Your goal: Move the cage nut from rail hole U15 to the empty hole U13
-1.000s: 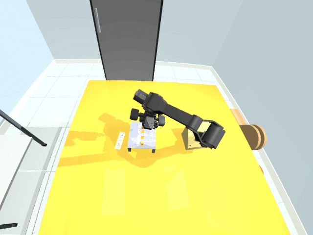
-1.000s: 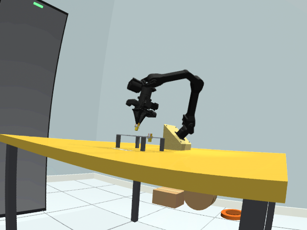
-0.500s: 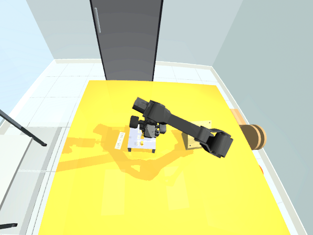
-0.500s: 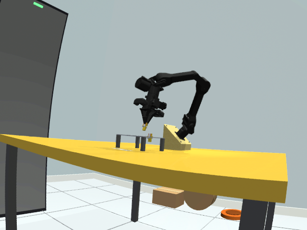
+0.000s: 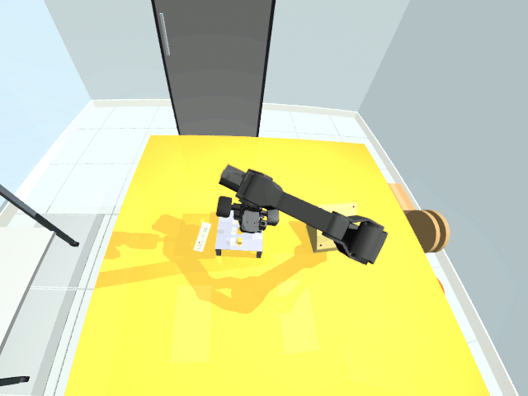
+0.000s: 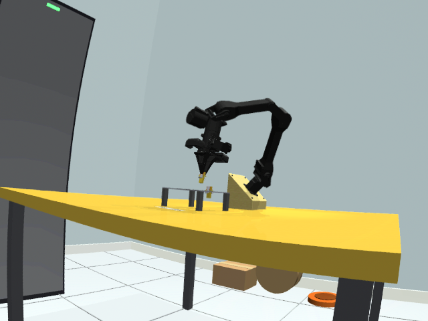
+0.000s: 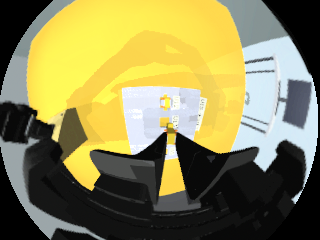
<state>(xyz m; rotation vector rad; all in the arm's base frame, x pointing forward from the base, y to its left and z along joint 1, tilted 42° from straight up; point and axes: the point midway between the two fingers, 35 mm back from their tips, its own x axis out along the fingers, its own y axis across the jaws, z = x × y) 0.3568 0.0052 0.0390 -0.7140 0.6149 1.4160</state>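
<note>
My end effector (image 5: 252,230) (image 6: 202,174) (image 7: 171,131) pinches the cage nut (image 6: 201,178) (image 7: 171,128) above the rail plate (image 5: 225,242) (image 6: 178,188) (image 7: 137,107); I judge U13 lies below, alignment unclear.

Looks like a server room or lab corner, exact type can't tell. Tall dark grey rectangular cabinet with black edges (image 5: 217,63) (image 6: 37,138), rack-like, small green light strip (image 6: 53,7) near its top, silver bar handle (image 5: 164,34). Pale square floor tiles (image 5: 123,147) (image 6: 138,276), plain grey-blue walls (image 5: 460,128) (image 6: 293,62), off-white skirting. Yellow rectangular workbench (image 5: 362,332) (image 6: 293,228) (image 7: 90,45) on dark legs. Brown cardboard-like box (image 6: 229,275), round brown spool-like discs (image 5: 441,230) (image 6: 276,277) and flat orange ring (image 6: 312,301) lower down, near the wall.
</note>
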